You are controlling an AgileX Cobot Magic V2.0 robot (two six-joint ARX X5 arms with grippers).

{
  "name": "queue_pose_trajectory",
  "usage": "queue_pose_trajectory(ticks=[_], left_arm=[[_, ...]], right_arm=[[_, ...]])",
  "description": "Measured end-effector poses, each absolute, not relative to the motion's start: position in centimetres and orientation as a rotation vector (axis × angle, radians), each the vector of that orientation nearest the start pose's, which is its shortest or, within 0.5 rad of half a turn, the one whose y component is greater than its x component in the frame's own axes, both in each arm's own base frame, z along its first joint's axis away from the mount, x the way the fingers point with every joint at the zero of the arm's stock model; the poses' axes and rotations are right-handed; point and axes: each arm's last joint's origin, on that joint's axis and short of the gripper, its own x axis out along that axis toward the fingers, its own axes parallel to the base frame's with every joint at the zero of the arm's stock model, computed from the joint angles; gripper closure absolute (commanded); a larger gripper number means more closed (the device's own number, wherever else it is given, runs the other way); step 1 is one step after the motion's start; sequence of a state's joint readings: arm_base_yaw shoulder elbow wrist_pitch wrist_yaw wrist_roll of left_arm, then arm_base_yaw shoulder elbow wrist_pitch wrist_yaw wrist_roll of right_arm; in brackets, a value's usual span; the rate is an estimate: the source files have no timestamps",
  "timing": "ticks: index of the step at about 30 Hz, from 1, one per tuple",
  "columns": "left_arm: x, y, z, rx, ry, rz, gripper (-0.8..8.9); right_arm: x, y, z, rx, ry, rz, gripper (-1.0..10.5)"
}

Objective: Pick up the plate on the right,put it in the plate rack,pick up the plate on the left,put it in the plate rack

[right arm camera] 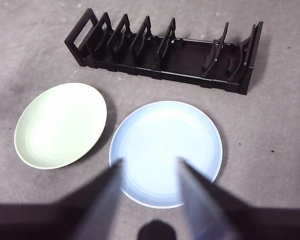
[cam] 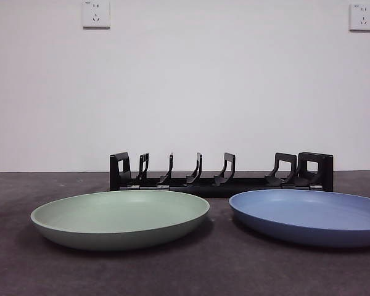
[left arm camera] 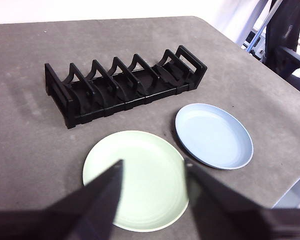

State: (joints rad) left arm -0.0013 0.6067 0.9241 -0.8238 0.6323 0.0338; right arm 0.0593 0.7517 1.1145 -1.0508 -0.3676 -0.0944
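Green plate [cam: 120, 219] & blue plate [cam: 308, 216] flat, plate rack [cam: 221, 172] behind

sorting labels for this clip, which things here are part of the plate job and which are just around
Part of the job:
- blue plate, on the right, flat on the table
- green plate, on the left, flat on the table
- plate rack, behind both, nothing in it
- right gripper, open above the blue plate
- left gripper, open above the green plate

Just around:
- two wall sockets
- table
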Motion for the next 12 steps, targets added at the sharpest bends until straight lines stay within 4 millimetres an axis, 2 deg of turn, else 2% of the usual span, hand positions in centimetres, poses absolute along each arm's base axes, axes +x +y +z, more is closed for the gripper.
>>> queue_pose_trajectory(ticks=[8,12], left_arm=[[10.1,-2.8,34.6,-0.048,0.446,-0.740,0.86],[10.4,-3.6,35.7,0.017,0.419,-0.828,0.86]], right_arm=[[12.6,1.8,35.8,0.052,0.765,0.432,3.2],[15.5,1.9,34.4,0.066,0.888,0.401,3.2]])
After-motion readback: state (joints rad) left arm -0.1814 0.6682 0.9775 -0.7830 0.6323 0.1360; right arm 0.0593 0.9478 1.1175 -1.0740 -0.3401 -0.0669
